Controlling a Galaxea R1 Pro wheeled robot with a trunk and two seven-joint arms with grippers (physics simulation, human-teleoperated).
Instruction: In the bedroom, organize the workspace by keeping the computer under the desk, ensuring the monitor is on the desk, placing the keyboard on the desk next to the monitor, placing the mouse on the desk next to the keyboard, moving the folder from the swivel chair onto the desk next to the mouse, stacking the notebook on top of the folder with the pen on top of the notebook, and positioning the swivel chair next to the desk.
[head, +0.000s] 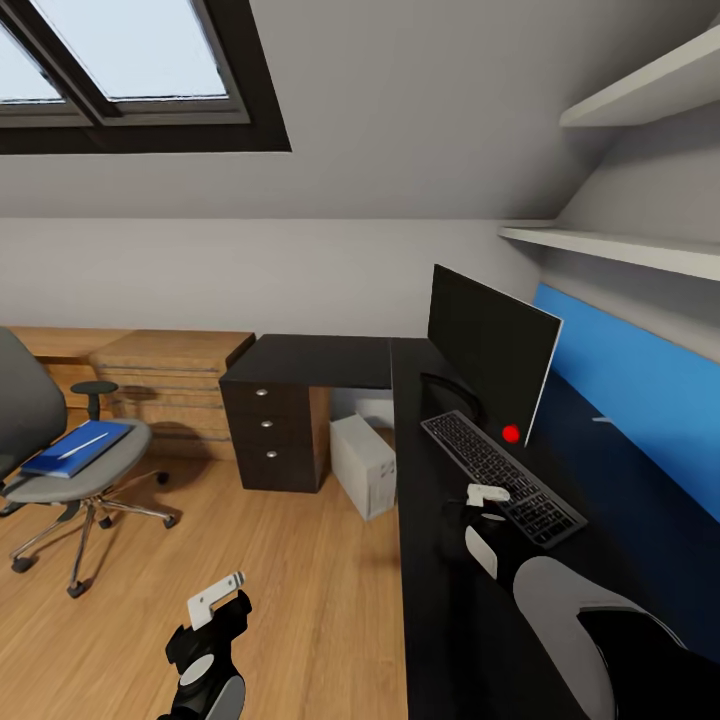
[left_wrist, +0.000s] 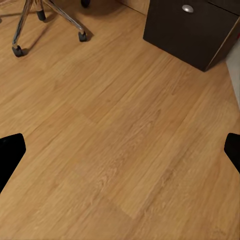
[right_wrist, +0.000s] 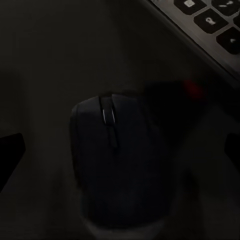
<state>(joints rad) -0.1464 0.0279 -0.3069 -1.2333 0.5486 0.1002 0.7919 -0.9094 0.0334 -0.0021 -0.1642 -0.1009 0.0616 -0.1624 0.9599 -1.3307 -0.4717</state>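
The dark mouse (right_wrist: 112, 165) lies on the black desk (head: 440, 600) beside the keyboard (head: 502, 476), whose corner is also visible as the keyboard (right_wrist: 210, 25). My right gripper (head: 487, 512) hangs open right over the mouse, one finger on either side and apart from it. The monitor (head: 490, 350) stands on the desk behind the keyboard. The light-grey computer (head: 362, 465) sits under the desk. At the left, the swivel chair (head: 95, 478) carries the blue folder (head: 70, 455) with the white pen (head: 83, 446) on top; I cannot make out the notebook. My left gripper (head: 210, 625) is open above the floor.
A drawer unit (head: 275, 430) with silver knobs closes the desk's short leg; its corner (left_wrist: 192, 30) and the chair's chrome legs (left_wrist: 50, 15) are near my left gripper (left_wrist: 120, 155). A wooden chest (head: 165, 385) stands behind the chair. Wall shelves (head: 620, 245) overhang the desk.
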